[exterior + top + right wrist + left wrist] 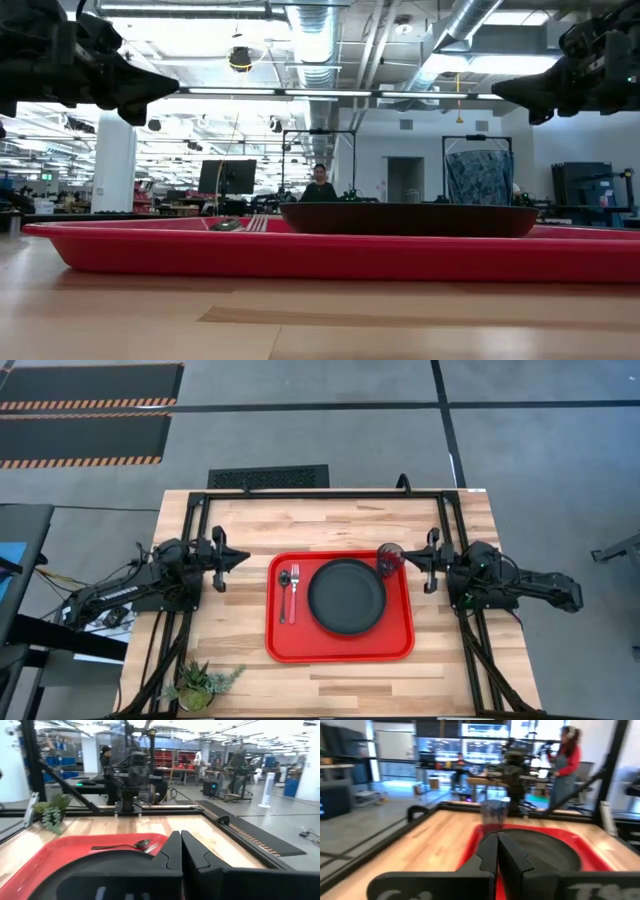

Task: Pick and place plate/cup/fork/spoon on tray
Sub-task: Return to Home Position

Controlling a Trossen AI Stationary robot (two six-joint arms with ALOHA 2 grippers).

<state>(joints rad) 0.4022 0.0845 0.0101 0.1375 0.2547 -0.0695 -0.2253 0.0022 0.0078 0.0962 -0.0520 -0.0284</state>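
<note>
The red tray (340, 650) lies on the table's middle. The black plate (347, 596) rests flat in it. The spoon (283, 595) and the red-handled fork (293, 592) lie side by side in the tray, left of the plate. The smoky cup (390, 558) stands upright at the tray's far right corner. My left gripper (243, 559) is shut and empty left of the tray, raised above the table. My right gripper (411, 564) is shut and empty just right of the cup, also raised.
A small potted green plant (200, 685) stands at the table's near left corner. A black frame (330, 495) runs along the table's far and side edges. People (566, 757) stand in the room beyond the table.
</note>
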